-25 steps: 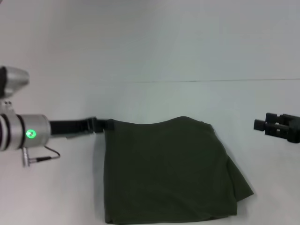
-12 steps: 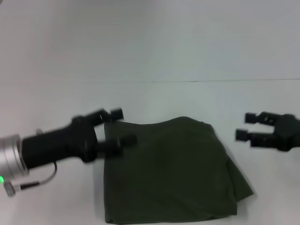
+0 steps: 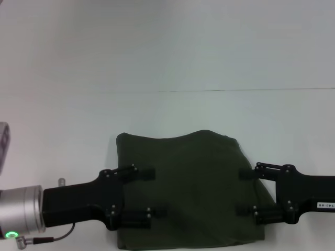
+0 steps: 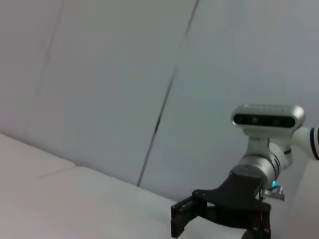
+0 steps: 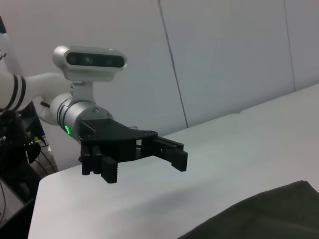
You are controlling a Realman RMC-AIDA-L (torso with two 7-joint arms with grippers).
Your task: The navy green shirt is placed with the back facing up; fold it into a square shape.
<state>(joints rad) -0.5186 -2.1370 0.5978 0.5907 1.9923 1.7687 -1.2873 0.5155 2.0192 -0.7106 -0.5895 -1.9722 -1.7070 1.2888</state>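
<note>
The navy green shirt lies folded into a rough rectangle on the white table, near the front edge. Its right side is rumpled, with a fold sticking out. My left gripper reaches in from the left and is open over the shirt's left edge, with nothing between its fingers. My right gripper reaches in from the right and is open over the shirt's right edge, facing the left one. The right wrist view shows the left gripper held above the table, with a corner of the shirt near it. The left wrist view shows the right gripper open.
The white table stretches away behind the shirt to a pale wall. A thin seam runs across the table at the back. A small cable hangs by the left wrist.
The left gripper has left the shirt's far left corner and swung nearer, over the left edge. The right gripper has come in from the far right to the shirt's right edge. The shirt has not moved.
</note>
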